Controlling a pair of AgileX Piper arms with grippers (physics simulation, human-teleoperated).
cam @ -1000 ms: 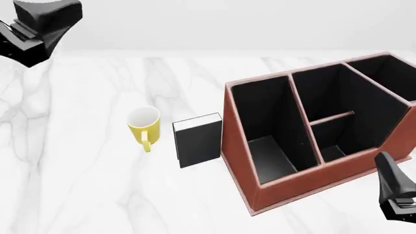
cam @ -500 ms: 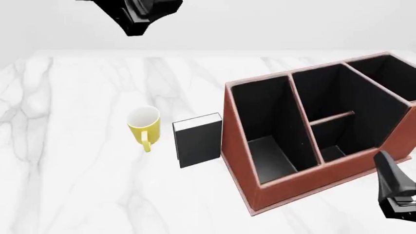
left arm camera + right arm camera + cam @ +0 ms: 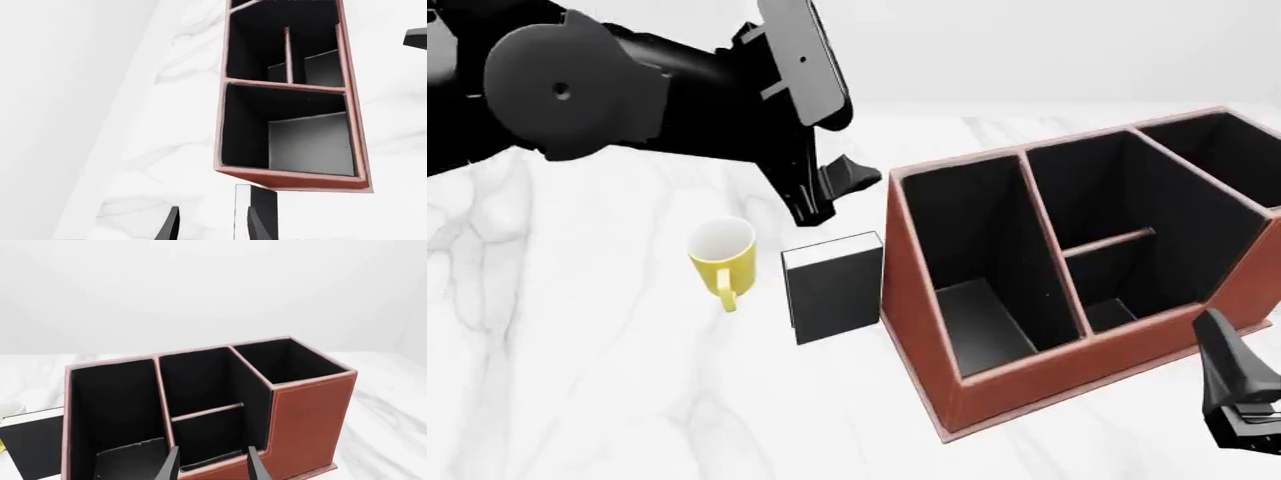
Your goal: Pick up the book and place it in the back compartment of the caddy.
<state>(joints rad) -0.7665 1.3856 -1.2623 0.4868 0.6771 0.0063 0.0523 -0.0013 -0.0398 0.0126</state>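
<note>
The black book (image 3: 834,290) with white page edges stands on the table between the yellow mug (image 3: 723,258) and the caddy's (image 3: 924,330) left end wall. My left gripper (image 3: 831,192) hangs open just above and behind the book, touching nothing. In the left wrist view the book (image 3: 257,212) lies by one fingertip of the left gripper (image 3: 213,227). The back compartment (image 3: 1114,305) is the middle cell by the caddy's far long wall. My right gripper (image 3: 1222,342) is open and empty at the caddy's near right corner, facing that back compartment (image 3: 200,437).
The caddy (image 3: 307,420) fills the right half of the white marble table (image 3: 587,380). My left arm (image 3: 574,90) spans the upper left of the front view. The mug sits close to the book's left side.
My left arm has swung from the far upper left down and to the right, ending over the book. The right arm, book, mug and caddy have not moved.
</note>
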